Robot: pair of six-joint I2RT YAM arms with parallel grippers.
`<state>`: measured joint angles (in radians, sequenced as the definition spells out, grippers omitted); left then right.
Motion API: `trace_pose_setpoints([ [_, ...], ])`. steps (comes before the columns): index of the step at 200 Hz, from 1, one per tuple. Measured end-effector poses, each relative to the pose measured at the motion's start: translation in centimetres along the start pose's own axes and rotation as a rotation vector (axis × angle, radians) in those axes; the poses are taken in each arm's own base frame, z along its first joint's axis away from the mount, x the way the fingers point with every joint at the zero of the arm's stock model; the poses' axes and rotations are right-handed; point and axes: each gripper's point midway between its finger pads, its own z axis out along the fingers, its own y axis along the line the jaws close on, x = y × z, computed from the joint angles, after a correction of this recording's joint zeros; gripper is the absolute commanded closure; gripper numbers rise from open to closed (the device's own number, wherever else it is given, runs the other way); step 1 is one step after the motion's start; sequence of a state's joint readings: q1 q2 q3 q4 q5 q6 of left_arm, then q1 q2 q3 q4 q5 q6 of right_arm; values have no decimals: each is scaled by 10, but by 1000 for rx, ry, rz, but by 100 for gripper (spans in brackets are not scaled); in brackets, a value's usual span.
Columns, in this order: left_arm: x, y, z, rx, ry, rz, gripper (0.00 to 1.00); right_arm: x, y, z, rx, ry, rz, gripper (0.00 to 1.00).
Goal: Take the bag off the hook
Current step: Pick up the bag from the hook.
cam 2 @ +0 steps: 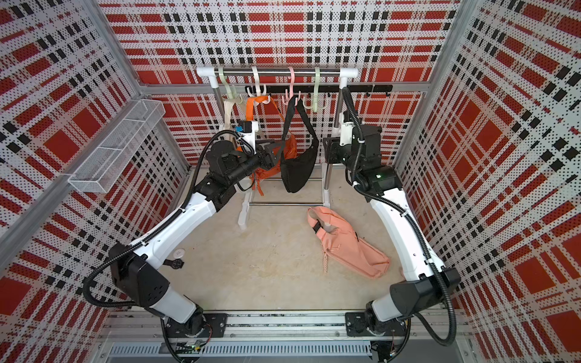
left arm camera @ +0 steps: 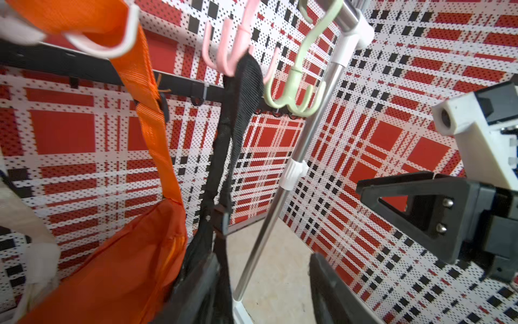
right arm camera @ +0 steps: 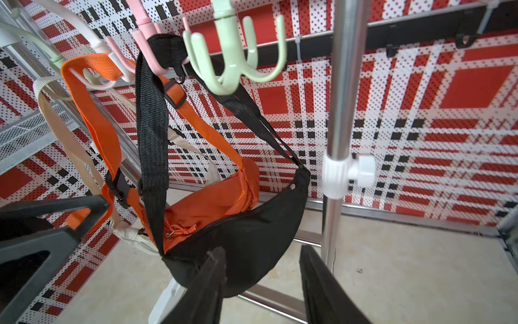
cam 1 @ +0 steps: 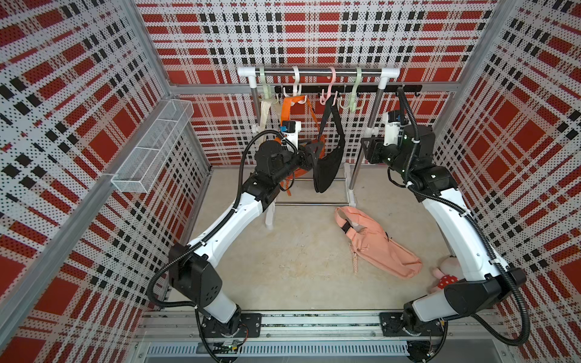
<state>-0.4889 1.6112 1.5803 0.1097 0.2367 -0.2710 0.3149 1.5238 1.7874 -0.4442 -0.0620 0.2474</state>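
Left gripper half open, clamping nothing: orange bag close on its left, strap of the black bag just beside one finger. The black bag hangs from the pink hook. Right of it, free air up to the rack post, where the right gripper hovers open, empty.
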Motion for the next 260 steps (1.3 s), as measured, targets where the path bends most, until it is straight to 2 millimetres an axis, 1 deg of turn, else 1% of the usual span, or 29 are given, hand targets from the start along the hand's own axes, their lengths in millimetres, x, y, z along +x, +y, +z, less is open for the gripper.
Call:
trace_pose_setpoints([
  [19,-6,13,6,-38,-7,24,43,-3,2,23,-17,-26,-35,53],
  [43,-10,30,20,-76,-11,56,43,-3,3,49,-40,-61,-88,52],
  [58,-10,39,31,-90,-9,76,43,-2,4,62,-53,-83,-123,48],
  [75,-7,45,40,-96,2,98,43,-2,5,73,-65,-112,-159,47],
  [99,-2,46,49,-75,22,126,42,-7,9,81,-81,-165,-213,42],
  [139,2,39,50,-28,37,157,41,-1,12,89,-103,-238,-280,42],
  [180,1,36,50,-14,36,174,40,4,16,103,-134,-280,-326,43],
  [221,-10,34,46,-1,11,189,39,5,19,112,-154,-317,-358,42],
  [235,-17,30,43,10,-7,195,39,4,20,112,-161,-332,-363,42],
  [260,-28,23,38,29,-34,195,36,0,26,110,-183,-359,-366,42],
])
